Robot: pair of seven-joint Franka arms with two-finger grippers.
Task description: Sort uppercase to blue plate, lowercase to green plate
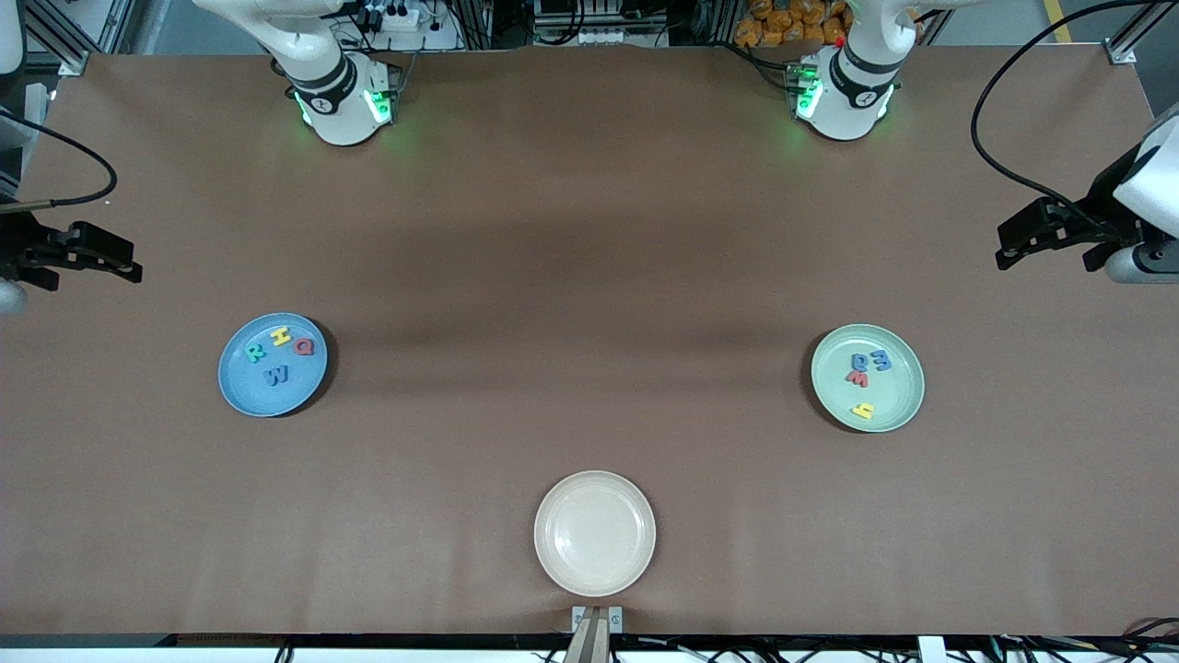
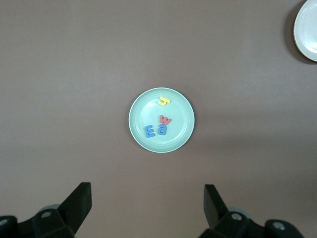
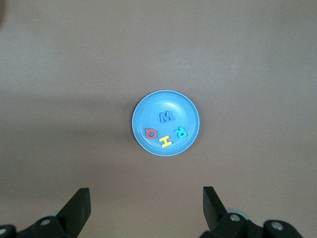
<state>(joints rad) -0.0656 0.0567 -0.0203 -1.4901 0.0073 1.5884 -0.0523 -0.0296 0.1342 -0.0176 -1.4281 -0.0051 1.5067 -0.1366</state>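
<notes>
The blue plate (image 1: 247, 389) lies toward the right arm's end of the table and holds the uppercase letters: teal R (image 1: 255, 352), yellow H (image 1: 280, 336), red Q (image 1: 305, 346) and blue W (image 1: 276, 375). The green plate (image 1: 898, 394) lies toward the left arm's end with the lowercase letters in it: two blue ones (image 1: 871, 360), a red w (image 1: 857, 378) and a yellow one (image 1: 863, 410). My right gripper (image 3: 146, 198) hangs open and empty high over the table beside the blue plate (image 3: 148, 111). My left gripper (image 2: 147, 198) hangs open and empty high beside the green plate (image 2: 148, 106).
A cream plate (image 1: 595, 532) with nothing in it lies near the table's front edge, midway between the two arms' ends. Brown table surface (image 1: 589, 304) stretches between the plates and the robot bases.
</notes>
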